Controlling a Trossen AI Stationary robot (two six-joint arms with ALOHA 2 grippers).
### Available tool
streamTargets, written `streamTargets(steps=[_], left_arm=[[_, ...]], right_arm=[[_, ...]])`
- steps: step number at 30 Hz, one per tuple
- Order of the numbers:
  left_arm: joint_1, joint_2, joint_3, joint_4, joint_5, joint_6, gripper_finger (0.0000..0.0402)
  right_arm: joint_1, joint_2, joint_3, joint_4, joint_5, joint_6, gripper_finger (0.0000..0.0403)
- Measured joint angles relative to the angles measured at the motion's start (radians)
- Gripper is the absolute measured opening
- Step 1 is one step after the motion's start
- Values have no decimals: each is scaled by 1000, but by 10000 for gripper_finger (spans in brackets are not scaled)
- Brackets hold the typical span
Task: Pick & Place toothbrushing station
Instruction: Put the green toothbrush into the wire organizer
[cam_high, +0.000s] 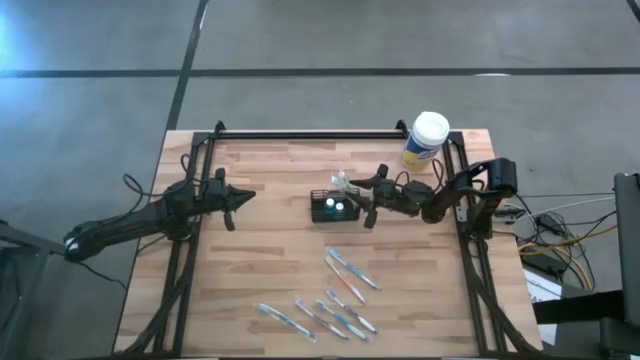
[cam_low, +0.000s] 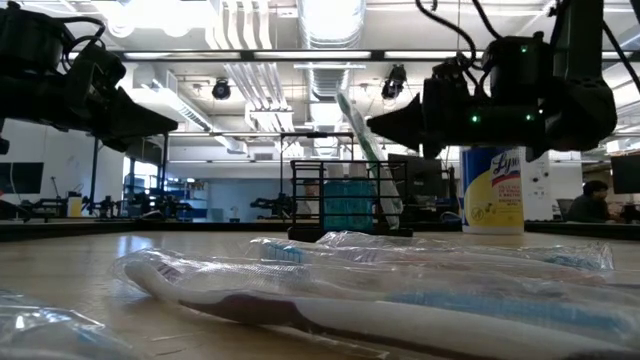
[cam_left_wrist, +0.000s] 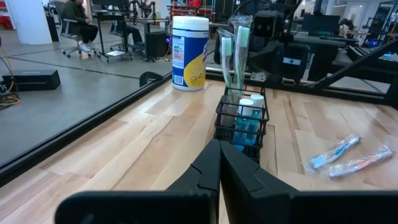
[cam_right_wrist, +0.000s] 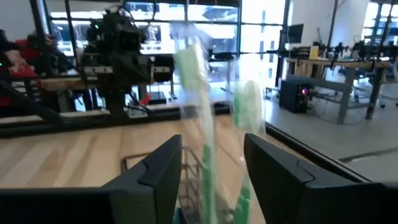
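Note:
The toothbrushing station is a black wire-mesh caddy (cam_high: 333, 206) standing on the table's middle. It also shows in the left wrist view (cam_left_wrist: 242, 121) and the low view (cam_low: 345, 205). Two green toothbrushes (cam_left_wrist: 227, 56) (cam_left_wrist: 242, 50) stand in it, heads up, both of them in clear wrappers (cam_right_wrist: 198, 118). My right gripper (cam_high: 361, 201) (cam_right_wrist: 211, 155) is open, level, at the caddy's right side. Its fingers stand on either side of one wrapped toothbrush's upper part. My left gripper (cam_high: 250, 194) (cam_left_wrist: 219, 149) is shut and empty, left of the caddy, pointing at it. My right gripper's open fingers (cam_right_wrist: 163, 165) come level from the table's right and stand on either side of one wrapped toothbrush's upper part (cam_right_wrist: 200, 134). That toothbrush stands in the caddy. I cannot tell whether either finger touches the wrapper.
A white-lidded, yellow-labelled round canister (cam_high: 427, 140) (cam_low: 492, 190) stands at the far right corner, behind my right arm. Several wrapped toothbrushes (cam_high: 350, 270) (cam_high: 285, 320) (cam_high: 345, 318) lie on the table's near half. A black rail (cam_high: 310, 133) runs along the far edge.

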Motion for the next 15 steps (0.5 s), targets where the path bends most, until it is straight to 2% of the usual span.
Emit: streamTargets(steps=[6,11,15], left_arm=[[0,0,0,0,0,0,7],[0,0,0,0,0,-1,7],[0,0,0,0,0,-1,7]], right_arm=[[42,-72,20,-79,21,-54,175],[94,-185,102,-391,131,-123,176],[143,-268,211,-694,309,-139,176]])
